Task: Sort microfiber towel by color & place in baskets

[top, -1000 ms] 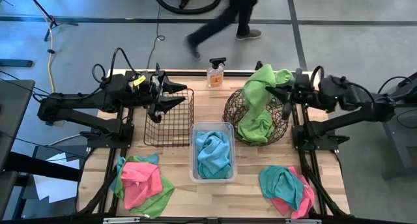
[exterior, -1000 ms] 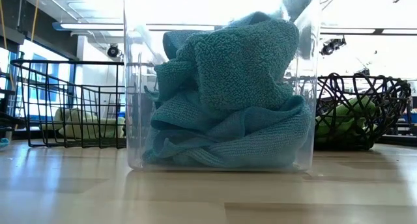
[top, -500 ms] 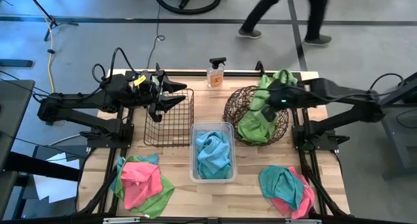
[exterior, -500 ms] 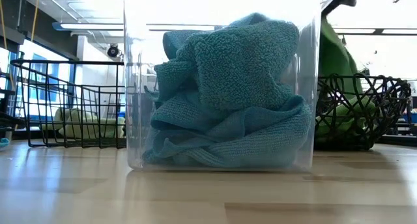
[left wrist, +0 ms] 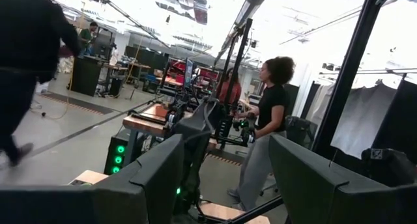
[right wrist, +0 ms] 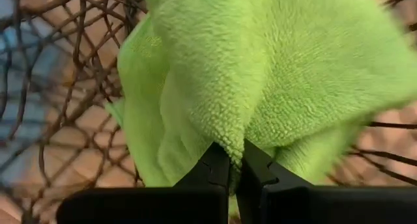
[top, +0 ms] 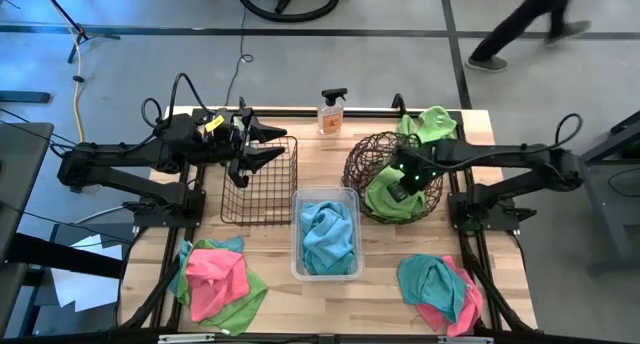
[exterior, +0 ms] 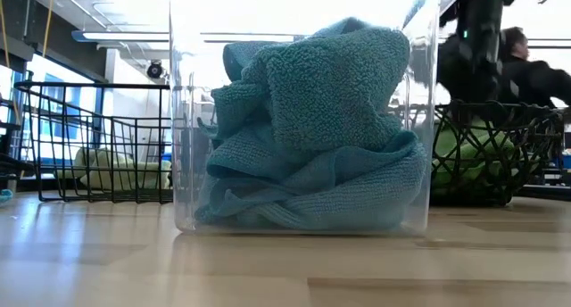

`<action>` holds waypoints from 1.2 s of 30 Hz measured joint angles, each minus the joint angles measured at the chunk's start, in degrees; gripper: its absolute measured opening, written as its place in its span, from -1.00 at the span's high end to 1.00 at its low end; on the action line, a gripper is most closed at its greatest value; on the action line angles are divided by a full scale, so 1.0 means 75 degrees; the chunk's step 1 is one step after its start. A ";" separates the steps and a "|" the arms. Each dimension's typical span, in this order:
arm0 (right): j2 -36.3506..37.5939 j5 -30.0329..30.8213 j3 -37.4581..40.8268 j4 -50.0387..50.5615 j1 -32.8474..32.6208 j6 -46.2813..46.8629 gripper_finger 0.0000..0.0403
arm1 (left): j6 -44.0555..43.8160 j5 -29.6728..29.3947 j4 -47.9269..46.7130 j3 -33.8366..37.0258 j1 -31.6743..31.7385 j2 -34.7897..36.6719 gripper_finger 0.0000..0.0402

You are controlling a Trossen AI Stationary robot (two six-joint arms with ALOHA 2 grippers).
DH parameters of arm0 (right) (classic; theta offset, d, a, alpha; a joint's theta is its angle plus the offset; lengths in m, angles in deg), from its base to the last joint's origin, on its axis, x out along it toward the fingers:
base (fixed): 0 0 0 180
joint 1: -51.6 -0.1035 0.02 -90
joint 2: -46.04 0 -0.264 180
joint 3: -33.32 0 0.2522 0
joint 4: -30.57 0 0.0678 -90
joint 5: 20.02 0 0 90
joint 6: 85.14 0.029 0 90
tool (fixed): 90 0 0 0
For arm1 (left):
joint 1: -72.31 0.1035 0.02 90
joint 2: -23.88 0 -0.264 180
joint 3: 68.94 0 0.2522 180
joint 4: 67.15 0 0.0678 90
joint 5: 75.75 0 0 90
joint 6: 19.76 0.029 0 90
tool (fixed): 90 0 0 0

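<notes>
Right wrist view: the right gripper [right wrist: 236, 160] is pinching a fold of a lime green towel [right wrist: 273, 68], its fingers pressed together on the cloth, with the brown weave of the round woven basket [right wrist: 58, 87] showing around and beyond the gripper.
Why held so: a pinch at one fold is letting the cloth hang loose under the gripper, which looks meant to let it settle into the basket once let go.
Right arm pose: in the high view the arm is reaching in from the surface's right edge, stretched nearly flat, with the right gripper [top: 402, 176] hanging over the woven basket [top: 362, 160] and pointing down into it.
Green towel in basket: green cloth [top: 385, 199] is bunching below the gripper; more green cloth [top: 432, 122] is lying beyond the gripper, at the basket's far rim.
Left arm pose: the left gripper [top: 262, 147] is waiting with its fingers spread and nothing between them, level, high above the black wire basket [top: 262, 199].
Clear tub: the tub [top: 297, 234] is holding teal-blue towels [top: 327, 234], between the two grippers and nearer the front.
Unsorted towels: a pink, green and teal pile [top: 215, 279] and a teal and pink pile [top: 440, 289] are lying well apart from both grippers at the surface's front corners.
Judgement: release seems to be the step at hand; a snag on the weave is possible.
</notes>
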 joint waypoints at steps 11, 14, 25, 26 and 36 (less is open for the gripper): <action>-0.0232 0.0449 0.1245 -0.1689 0.0123 0.1649 1.00 | 0.0003 0.0002 -0.0015 0.0000 0.0000 0.0000 -0.07; -0.0522 0.0537 0.1245 -0.1747 0.0123 0.1670 1.00 | 0.0003 0.0004 -0.0018 0.0000 -0.0001 0.0000 -0.07; -0.1122 0.0057 0.1236 -0.1848 0.0128 0.1781 0.74 | 0.0003 0.0005 -0.0041 0.0000 -0.0003 0.0000 -0.07; -0.1122 0.0028 0.1236 -0.1836 0.0128 0.1758 0.65 | 0.0003 0.0007 -0.0041 0.0000 0.0000 0.0000 -0.07; -0.1107 -0.0190 0.1236 -0.1827 0.0120 0.1436 -0.22 | 0.0003 0.0008 -0.0047 0.0000 -0.0002 0.0000 -0.07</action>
